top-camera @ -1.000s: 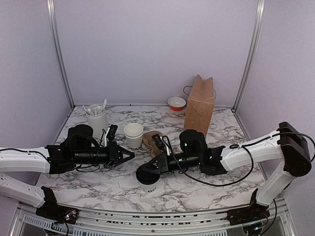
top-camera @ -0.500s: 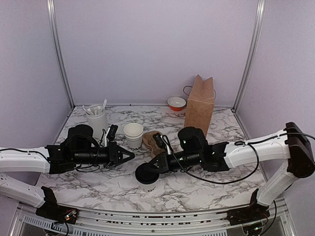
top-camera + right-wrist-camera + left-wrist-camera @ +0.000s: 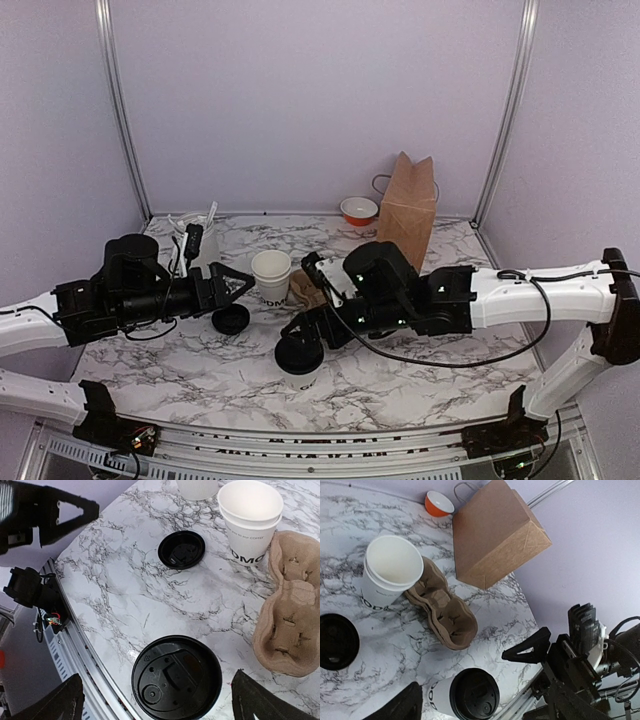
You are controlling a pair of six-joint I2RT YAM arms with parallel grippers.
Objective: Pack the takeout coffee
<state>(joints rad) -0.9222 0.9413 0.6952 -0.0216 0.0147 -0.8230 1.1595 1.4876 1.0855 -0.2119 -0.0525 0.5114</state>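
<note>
The takeout coffee (image 3: pixel 300 365), a white cup with dark lettering and a black lid (image 3: pixel 176 677), stands near the table's front edge. My right gripper (image 3: pixel 303 333) hovers just above it, open, one finger on each side of the lid and nothing gripped. The left wrist view shows the same cup (image 3: pixel 468 695) far below my left gripper (image 3: pixel 465 680), whose fingers are spread wide. In the top view my left gripper (image 3: pixel 228 284) is open, raised, left of the lidless cup (image 3: pixel 271 277).
A loose black lid (image 3: pixel 231 319) lies on the marble left of the coffee. A brown pulp cup carrier (image 3: pixel 308 290) lies beside the lidless cup. A paper bag (image 3: pixel 405 212), an orange bowl (image 3: pixel 358 210) and a utensil holder (image 3: pixel 197 242) stand at the back.
Both grippers went from shut to open. The left arm pulled back left and upward, uncovering a loose lid on the table. The right gripper opened above the coffee's lid.
</note>
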